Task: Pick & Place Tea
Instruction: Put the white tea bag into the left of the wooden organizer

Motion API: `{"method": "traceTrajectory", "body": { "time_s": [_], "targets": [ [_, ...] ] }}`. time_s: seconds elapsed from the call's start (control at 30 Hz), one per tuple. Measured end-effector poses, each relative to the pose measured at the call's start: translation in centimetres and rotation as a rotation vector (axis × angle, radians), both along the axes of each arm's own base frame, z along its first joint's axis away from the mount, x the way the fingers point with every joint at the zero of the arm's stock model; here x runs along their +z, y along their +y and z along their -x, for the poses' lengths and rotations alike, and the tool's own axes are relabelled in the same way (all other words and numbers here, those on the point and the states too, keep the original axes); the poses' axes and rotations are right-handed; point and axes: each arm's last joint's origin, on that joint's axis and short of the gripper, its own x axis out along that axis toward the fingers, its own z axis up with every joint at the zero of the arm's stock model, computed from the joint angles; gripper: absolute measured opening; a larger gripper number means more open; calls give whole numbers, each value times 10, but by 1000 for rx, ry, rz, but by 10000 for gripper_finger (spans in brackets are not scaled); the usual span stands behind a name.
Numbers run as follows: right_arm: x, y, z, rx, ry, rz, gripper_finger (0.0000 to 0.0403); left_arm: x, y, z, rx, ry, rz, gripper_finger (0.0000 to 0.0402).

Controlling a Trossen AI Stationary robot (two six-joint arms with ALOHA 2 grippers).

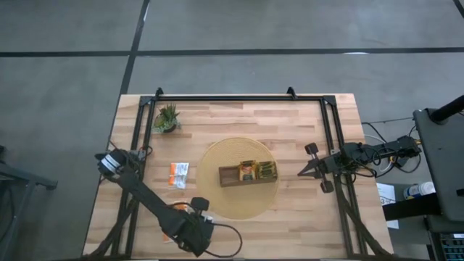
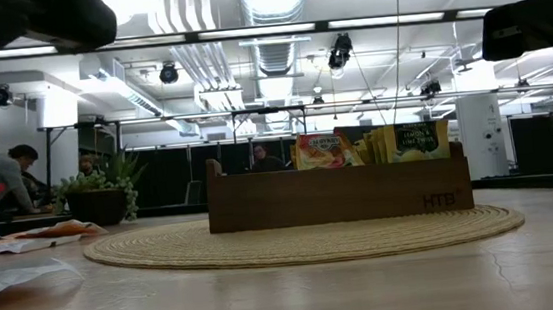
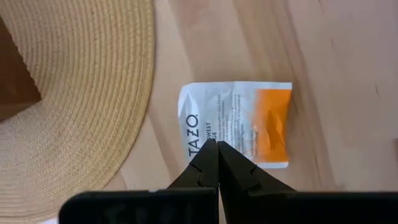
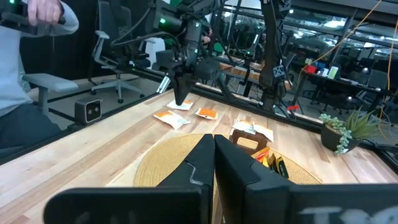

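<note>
Left gripper (image 3: 217, 149) closed, seemingly just above sachet (image 3: 236, 124).

Robot body, appearance recorded.
Both arms were seen as dark, near-black linkages. The left gripper (image 3: 217, 146) was formed of two black fingers tapering to points from a broad black base, with small notches along the inner edges. The right gripper (image 4: 214, 140) was built alike. Black cables were looped behind each arm's base.

White-orange sachets (image 1: 178, 175) flat on table, others (image 1: 258, 171) upright in tray (image 1: 229, 176)
</note>
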Motion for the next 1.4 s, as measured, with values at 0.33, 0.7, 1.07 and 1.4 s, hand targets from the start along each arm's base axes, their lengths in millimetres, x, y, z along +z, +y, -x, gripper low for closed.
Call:
{"method": "traceTrajectory", "body": {
  "time_s": [0.33,0.7,1.07,1.4],
  "targets": [
    [0,0,0,0,0,0,9,8,3,1,41,-18,31,0],
    [0,0,0,0,0,0,9,8,3,0,63,-23,41,0],
    [0,0,0,0,0,0,9,9,3,0,155,-25,69,4],
    [0,0,0,0,0,0,9,9,1,2,139,-22,71,85]
  ]
}}
